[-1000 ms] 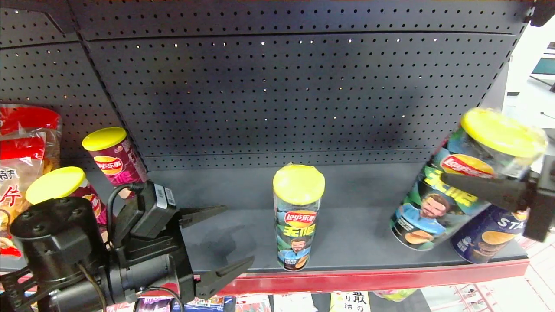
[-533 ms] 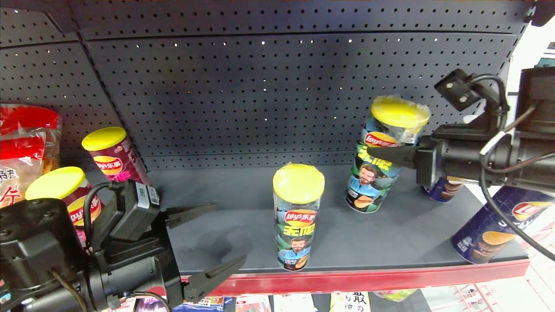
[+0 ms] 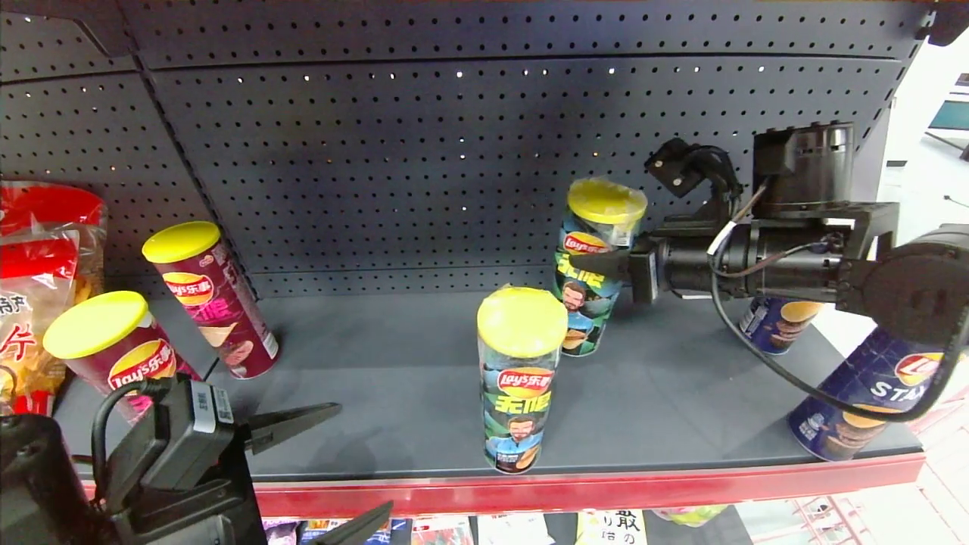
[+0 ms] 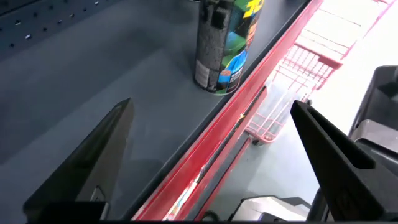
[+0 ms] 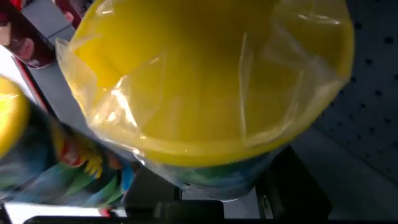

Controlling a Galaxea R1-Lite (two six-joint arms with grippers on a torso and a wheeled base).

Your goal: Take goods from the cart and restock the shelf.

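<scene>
Right fingers (image 3: 609, 265) clamp green can (image 3: 592, 301), far one hidden; left fingers (image 3: 291, 422) wide, lower one cropped

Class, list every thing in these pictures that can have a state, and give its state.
held green can, roughly upright, lid on, toward the back of the shelf.
right claw, shut on the held green can.
front green can, upright, lid on, ungripped.
rear maroon can, standing, lid on.
front maroon can, standing, lid on.
far blue can, standing, top hidden.
near blue can, standing, top hidden.
left claw, open, empty.
</scene>
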